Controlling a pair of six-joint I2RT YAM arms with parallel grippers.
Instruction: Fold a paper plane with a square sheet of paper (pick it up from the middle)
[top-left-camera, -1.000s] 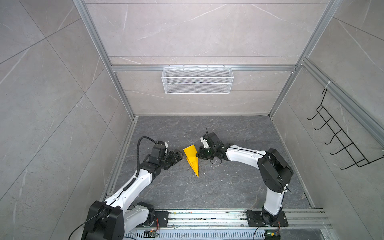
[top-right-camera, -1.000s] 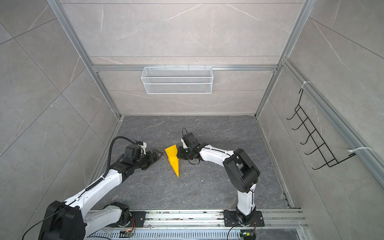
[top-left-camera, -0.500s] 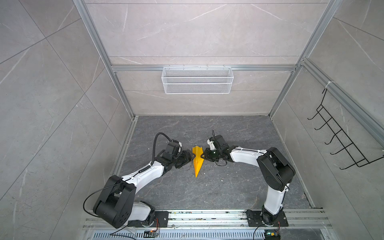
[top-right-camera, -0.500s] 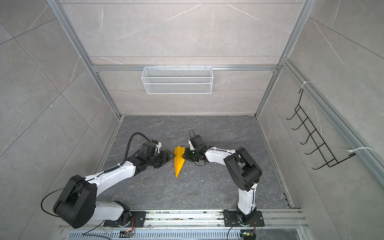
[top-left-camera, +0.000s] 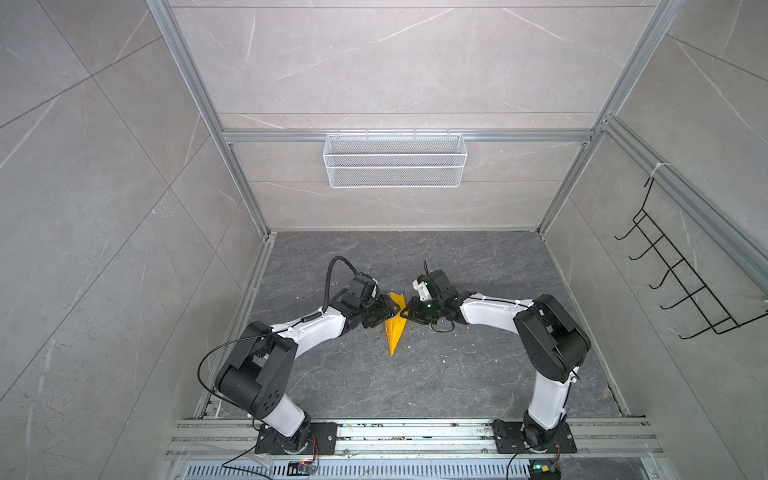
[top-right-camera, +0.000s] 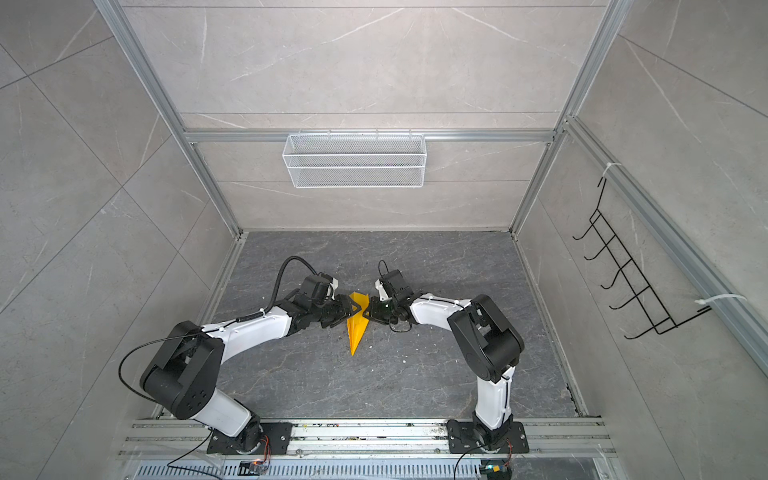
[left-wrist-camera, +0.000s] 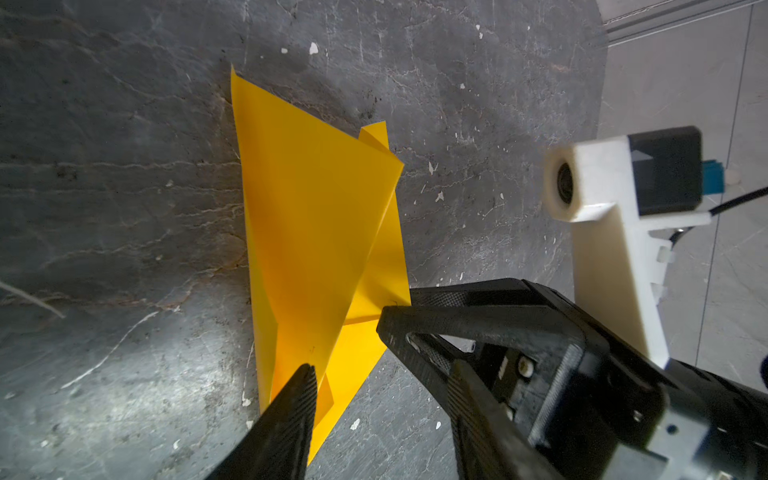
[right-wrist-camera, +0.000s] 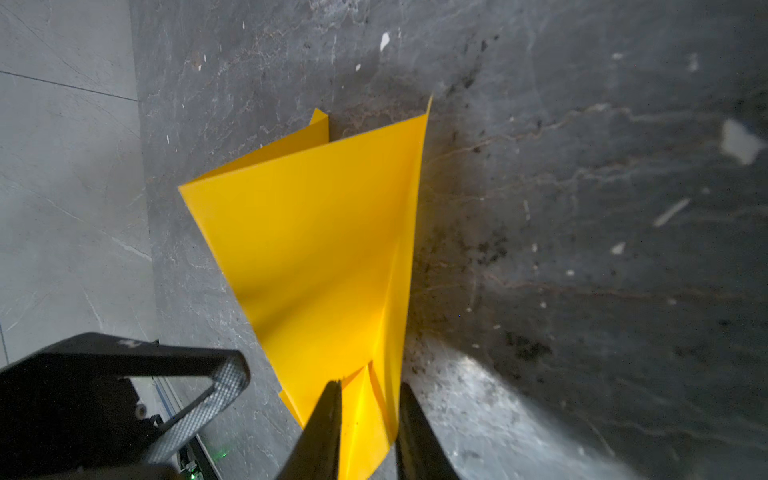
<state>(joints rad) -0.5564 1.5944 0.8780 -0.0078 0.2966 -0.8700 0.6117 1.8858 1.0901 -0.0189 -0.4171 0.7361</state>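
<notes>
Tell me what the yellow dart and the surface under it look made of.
The paper plane: thin paper, smooth bright yellow; it holds sharp creases. The tabletop: dark grey stone or stone-look laminate, judging by pale veins; matte, speckled.

Paired tabletop arms, white and black.
The left arm (top-left-camera: 316, 332) and right arm (top-left-camera: 494, 316) had white shell links, rounded black joint housings and black base plates (top-left-camera: 295, 440) at the end farthest from the jaws. The left gripper (top-left-camera: 386, 318) and right gripper (right-wrist-camera: 370, 384) were black, with open triangular fingers (left-wrist-camera: 478, 322). A white camera bracket (left-wrist-camera: 615, 249) sat just behind the jaws; a black cable (top-left-camera: 332, 270) looped behind the left jaws.
</notes>
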